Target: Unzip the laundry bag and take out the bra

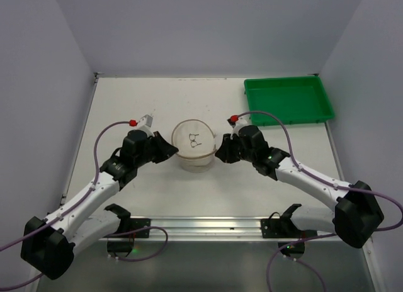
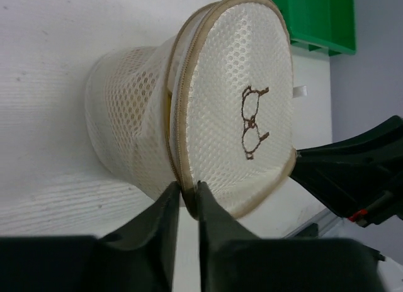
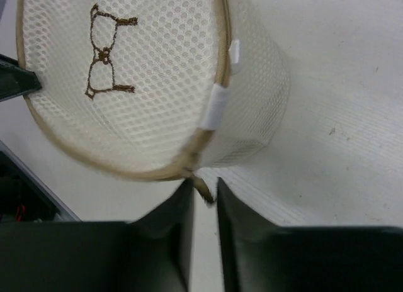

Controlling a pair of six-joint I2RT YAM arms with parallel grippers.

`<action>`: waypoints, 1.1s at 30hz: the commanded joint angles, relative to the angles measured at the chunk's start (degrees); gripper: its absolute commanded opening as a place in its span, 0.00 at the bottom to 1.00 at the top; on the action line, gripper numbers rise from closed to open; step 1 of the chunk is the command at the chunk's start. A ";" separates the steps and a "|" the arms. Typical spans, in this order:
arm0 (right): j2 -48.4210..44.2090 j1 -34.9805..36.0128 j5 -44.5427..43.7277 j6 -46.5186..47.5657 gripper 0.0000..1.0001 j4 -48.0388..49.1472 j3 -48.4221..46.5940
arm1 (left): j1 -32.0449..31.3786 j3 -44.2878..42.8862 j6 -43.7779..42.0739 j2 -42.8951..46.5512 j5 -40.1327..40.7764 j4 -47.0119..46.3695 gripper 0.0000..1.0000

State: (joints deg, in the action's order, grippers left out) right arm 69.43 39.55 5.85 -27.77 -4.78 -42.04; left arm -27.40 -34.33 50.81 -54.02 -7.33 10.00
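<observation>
The laundry bag (image 1: 194, 144) is a cream-white mesh drum with a tan zip round its rim and a small bra drawing on its top face. It lies mid-table between my two grippers. My left gripper (image 1: 173, 150) is shut on the bag's zipped rim (image 2: 187, 197), as the left wrist view shows, with the bag (image 2: 239, 116) just beyond it. My right gripper (image 1: 219, 155) is at the opposite side. Its jaws are closed to a narrow gap round the tan zip pull (image 3: 204, 190) at the bag's rim. The bra is hidden inside the bag.
A green rectangular tray (image 1: 286, 83) stands at the back right, also in the left wrist view (image 2: 315, 21). A metal rail (image 1: 201, 226) runs along the table's near edge between the arm bases. White walls enclose the table on three sides.
</observation>
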 commanded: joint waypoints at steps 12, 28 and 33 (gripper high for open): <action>-6.93 7.56 -15.16 4.39 0.79 -11.93 -9.20 | 1.21 -3.46 -7.73 4.45 11.28 8.28 0.68; -15.38 7.56 -14.02 1.14 0.82 -8.23 -1.11 | 1.73 -12.43 -19.95 -11.45 12.69 3.80 0.47; -14.94 7.47 -14.11 1.31 0.82 -8.41 -0.76 | 1.73 -13.57 -21.71 -13.48 10.06 3.10 0.23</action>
State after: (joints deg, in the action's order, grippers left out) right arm 55.11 47.13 -7.99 -25.93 -15.42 -43.24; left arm -25.98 -45.15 32.64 -67.37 3.57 16.16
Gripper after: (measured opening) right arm 0.812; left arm 0.254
